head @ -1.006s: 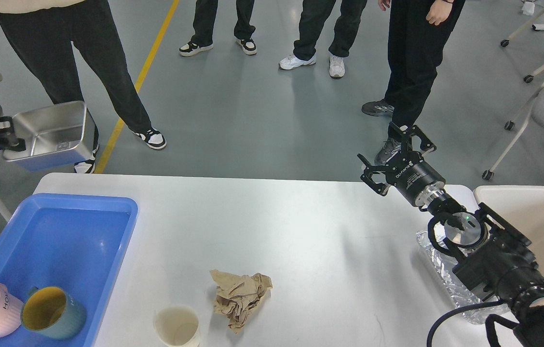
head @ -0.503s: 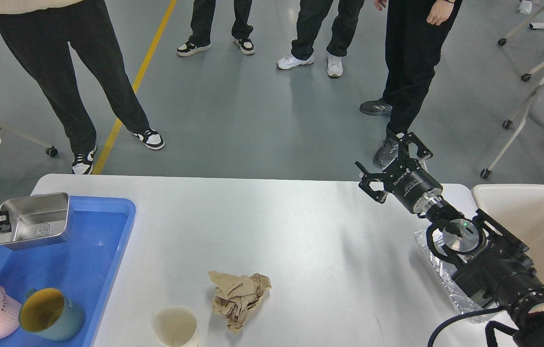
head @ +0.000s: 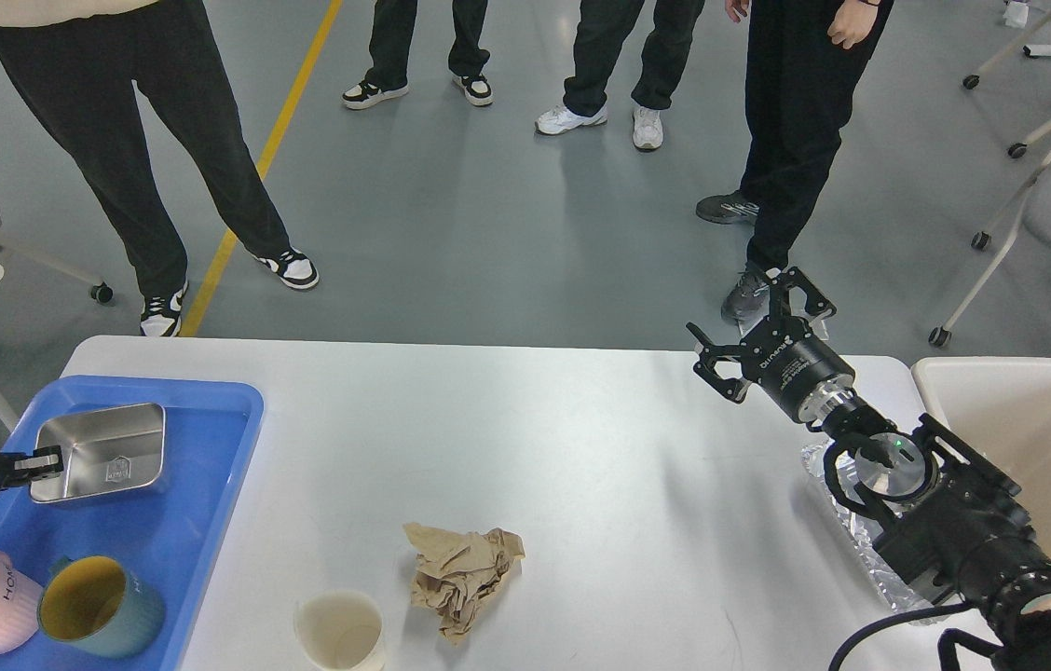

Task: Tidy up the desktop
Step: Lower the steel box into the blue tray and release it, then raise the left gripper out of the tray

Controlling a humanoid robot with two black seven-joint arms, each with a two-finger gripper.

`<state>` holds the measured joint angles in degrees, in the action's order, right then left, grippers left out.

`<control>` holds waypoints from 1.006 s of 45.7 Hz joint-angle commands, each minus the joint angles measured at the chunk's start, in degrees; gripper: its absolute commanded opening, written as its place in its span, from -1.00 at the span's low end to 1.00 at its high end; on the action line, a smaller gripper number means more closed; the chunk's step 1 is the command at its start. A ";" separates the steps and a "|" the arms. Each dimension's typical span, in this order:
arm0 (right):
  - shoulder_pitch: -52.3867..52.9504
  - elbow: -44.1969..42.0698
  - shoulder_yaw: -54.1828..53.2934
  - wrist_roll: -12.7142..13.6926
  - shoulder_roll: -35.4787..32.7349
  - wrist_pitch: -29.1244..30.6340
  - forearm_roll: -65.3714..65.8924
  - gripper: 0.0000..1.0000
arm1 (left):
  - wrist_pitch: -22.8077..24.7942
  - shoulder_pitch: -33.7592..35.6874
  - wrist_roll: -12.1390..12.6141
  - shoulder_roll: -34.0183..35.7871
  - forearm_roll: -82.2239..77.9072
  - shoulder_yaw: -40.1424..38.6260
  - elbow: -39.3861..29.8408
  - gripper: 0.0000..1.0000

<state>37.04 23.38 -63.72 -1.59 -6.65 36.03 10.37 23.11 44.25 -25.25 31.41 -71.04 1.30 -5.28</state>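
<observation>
The left gripper (head: pixel 48 458) clamps the steel box (head: pixel 100 451) low in the blue tray (head: pixel 209 522) beside two mugs (head: pixel 97 606), apparently to stow it, while the right gripper (head: pixel 758 331) hangs spread above the desktop (head: pixel 581 466)

the desktop (head: pixel 581 447) is a large white rectangular tabletop with rounded corners and a smooth matte finish, lying flat and level. it spans most of the width of the head view, its far edge running against the grey floor, its near edge cut off by the bottom of the view.
</observation>
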 commanded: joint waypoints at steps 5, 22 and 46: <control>-0.12 0.00 0.00 0.00 -0.12 0.00 0.00 1.00 | -2.45 -2.59 0.99 -0.74 2.49 0.01 0.18 -0.94; -0.03 0.00 0.00 0.00 -0.03 0.00 0.00 1.00 | -3.24 -2.94 0.90 -0.83 4.51 0.01 0.10 -0.41; 0.58 0.00 0.00 0.00 0.06 0.00 0.00 1.00 | 9.31 6.72 -1.56 5.58 16.02 0.01 0.10 0.87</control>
<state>37.40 23.38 -63.72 -1.58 -6.61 36.03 10.37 25.67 46.61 -26.51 33.94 -56.39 1.31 -5.19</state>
